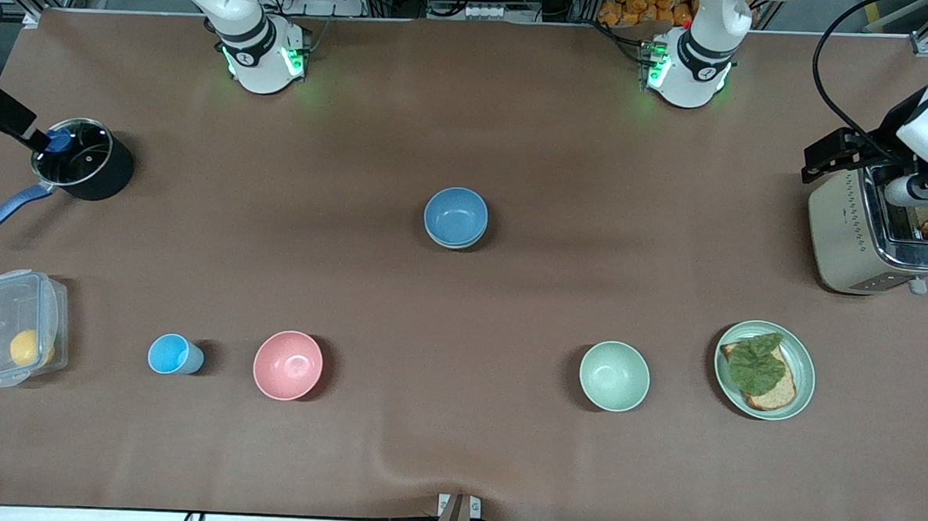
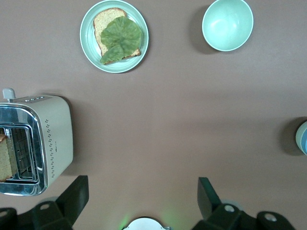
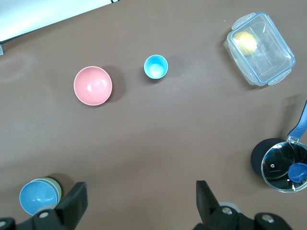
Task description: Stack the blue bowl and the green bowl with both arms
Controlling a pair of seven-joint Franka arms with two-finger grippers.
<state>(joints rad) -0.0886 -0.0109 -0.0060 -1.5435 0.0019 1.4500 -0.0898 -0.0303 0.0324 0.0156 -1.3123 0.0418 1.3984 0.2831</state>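
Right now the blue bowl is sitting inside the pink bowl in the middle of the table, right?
Not quite. The blue bowl is in the middle of the table, but it sits inside a green bowl, not the pink one. The right wrist view shows the green rim under it. The pink bowl stands alone, nearer the front camera, beside the small blue cup.

Brown cloth-covered table (image 1: 470, 120), metal frame and cables along edge

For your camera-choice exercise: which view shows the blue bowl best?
The front view: the blue bowl sits whole at mid-table, nested in a green bowl whose rim peeks beneath. The right wrist view shows it partly hidden by the gripper, near the frame's corner. The left wrist view shows only a sliver at the frame's edge.
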